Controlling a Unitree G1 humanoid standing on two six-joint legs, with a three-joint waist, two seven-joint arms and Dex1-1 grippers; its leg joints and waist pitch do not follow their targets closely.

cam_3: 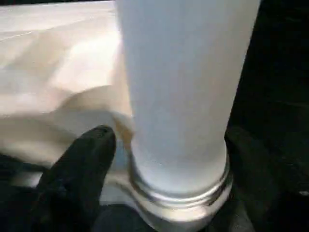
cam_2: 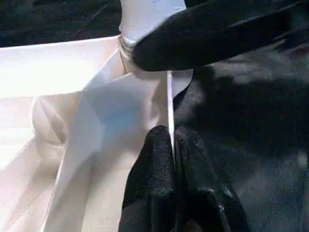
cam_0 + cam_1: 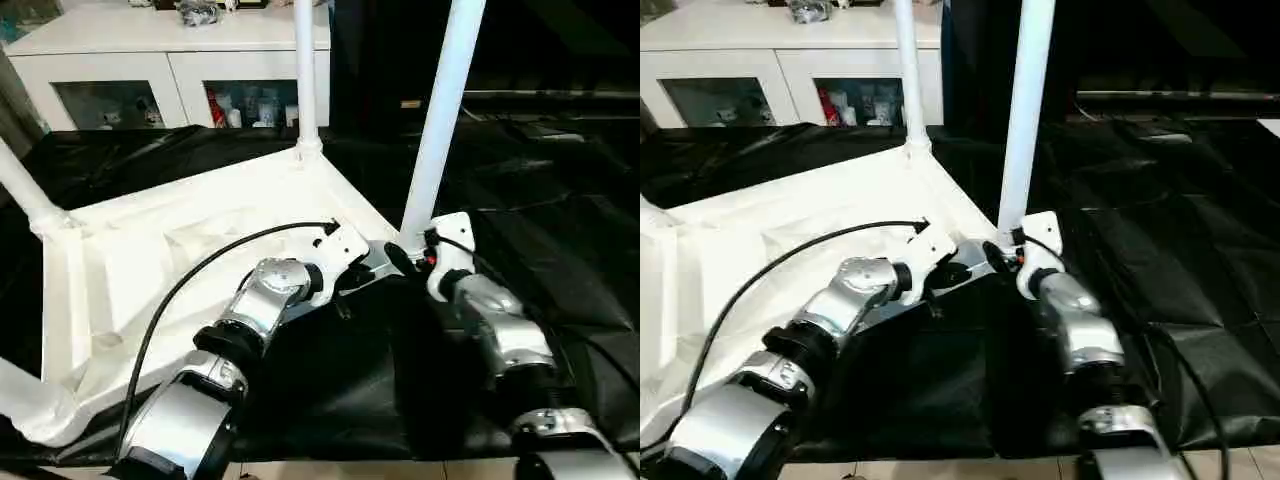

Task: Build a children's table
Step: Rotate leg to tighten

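At the tabletop's (image 3: 180,250) five-o'clock corner, left tool (image 2: 173,145) pinches the rim while right tool (image 1: 159,159) straddles the leg (image 3: 440,120) unclamped; a knock risks unseating it.

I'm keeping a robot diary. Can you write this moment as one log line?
tabletop upside down | near leg upright in corner socket | left gripper shut on rim | right gripper fingers either side of leg base
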